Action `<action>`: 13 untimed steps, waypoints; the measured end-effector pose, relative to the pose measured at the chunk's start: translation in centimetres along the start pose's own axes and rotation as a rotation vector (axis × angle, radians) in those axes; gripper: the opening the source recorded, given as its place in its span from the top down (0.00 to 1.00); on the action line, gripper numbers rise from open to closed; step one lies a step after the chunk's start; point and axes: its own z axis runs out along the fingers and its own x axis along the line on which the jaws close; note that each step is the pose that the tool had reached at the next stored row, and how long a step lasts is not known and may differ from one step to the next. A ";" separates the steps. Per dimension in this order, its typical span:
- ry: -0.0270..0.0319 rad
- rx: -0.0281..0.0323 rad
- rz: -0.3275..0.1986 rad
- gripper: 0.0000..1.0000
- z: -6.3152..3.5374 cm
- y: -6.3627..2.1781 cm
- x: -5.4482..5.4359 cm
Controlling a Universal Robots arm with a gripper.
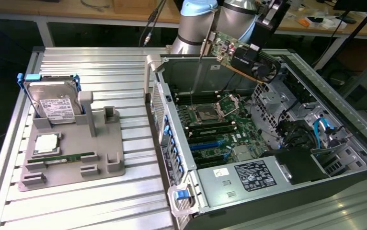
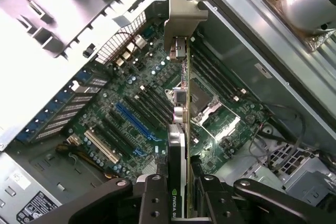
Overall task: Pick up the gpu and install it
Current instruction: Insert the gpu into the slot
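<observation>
I hold the gpu (image 1: 246, 56) in the air above the far end of the open computer case (image 1: 356, 143). It is a dark card with a fan and a green board edge, and its silvery bracket (image 1: 206, 47) points toward the exterior view's left. My gripper (image 1: 258, 47) is shut on it from above. In the wrist view the gpu (image 2: 181, 129) appears edge-on between my fingers (image 2: 152, 198), with its bracket (image 2: 181, 19) at the far end. It hangs over the motherboard (image 2: 126, 103), well clear of the blue expansion slot (image 2: 137, 120).
A grey fixture (image 1: 74, 167) on the exterior view's left carries a silver hard drive (image 1: 54, 103), a processor (image 1: 46, 143) and a green memory stick (image 1: 68, 157). Inside the case are a power supply (image 1: 247, 175), cables (image 1: 321, 127) and the drive bays.
</observation>
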 end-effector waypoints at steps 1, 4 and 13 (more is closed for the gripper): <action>0.0006 -0.0004 -0.015 0.73 0.00 0.00 0.0; 0.0025 -0.0015 -0.065 0.73 0.00 0.00 0.0; 0.0089 -0.0053 -0.231 0.73 0.00 -0.01 0.0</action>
